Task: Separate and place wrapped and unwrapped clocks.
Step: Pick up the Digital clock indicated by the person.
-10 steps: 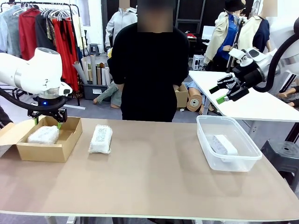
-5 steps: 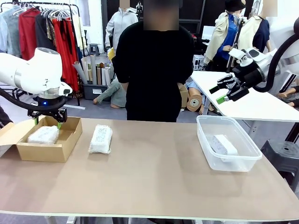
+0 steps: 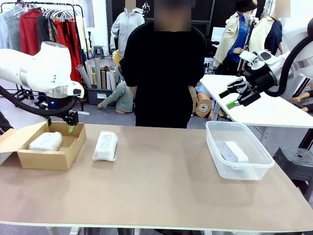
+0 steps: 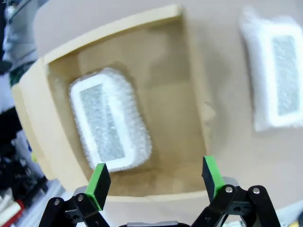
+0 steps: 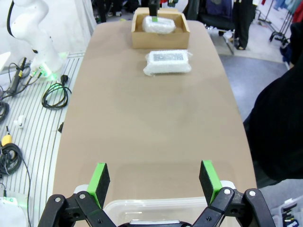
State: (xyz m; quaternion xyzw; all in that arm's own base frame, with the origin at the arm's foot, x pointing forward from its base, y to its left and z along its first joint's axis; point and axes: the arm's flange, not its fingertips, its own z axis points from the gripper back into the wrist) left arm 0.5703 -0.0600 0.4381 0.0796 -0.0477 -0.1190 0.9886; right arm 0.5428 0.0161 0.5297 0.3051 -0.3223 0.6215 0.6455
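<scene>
One bubble-wrapped clock (image 3: 45, 141) (image 4: 110, 120) (image 5: 158, 25) lies inside the brown cardboard box (image 3: 68, 152) at the table's left. My left gripper (image 3: 58, 125) (image 4: 155, 177) hangs open just above that box, holding nothing. A second wrapped clock (image 3: 105, 145) (image 4: 279, 92) (image 5: 168, 62) lies on the tabletop right of the box. The bare white clock (image 3: 234, 152) rests in the clear tub (image 3: 217, 147) at the right. My right gripper (image 3: 228, 98) (image 5: 154, 182) is open and empty, held high above and behind the tub.
A person in black (image 3: 164, 73) stands at the far edge, hands off the table. The tub's left rim (image 5: 165, 204) shows between my right fingers. A white table (image 3: 264, 110) stands behind at right. Cables (image 5: 54, 94) lie on the ridged metal platform beside the table.
My left arm has risen from the box and shifted slightly right, still open. The person has stepped a little to the right. The right arm and the clocks have not moved.
</scene>
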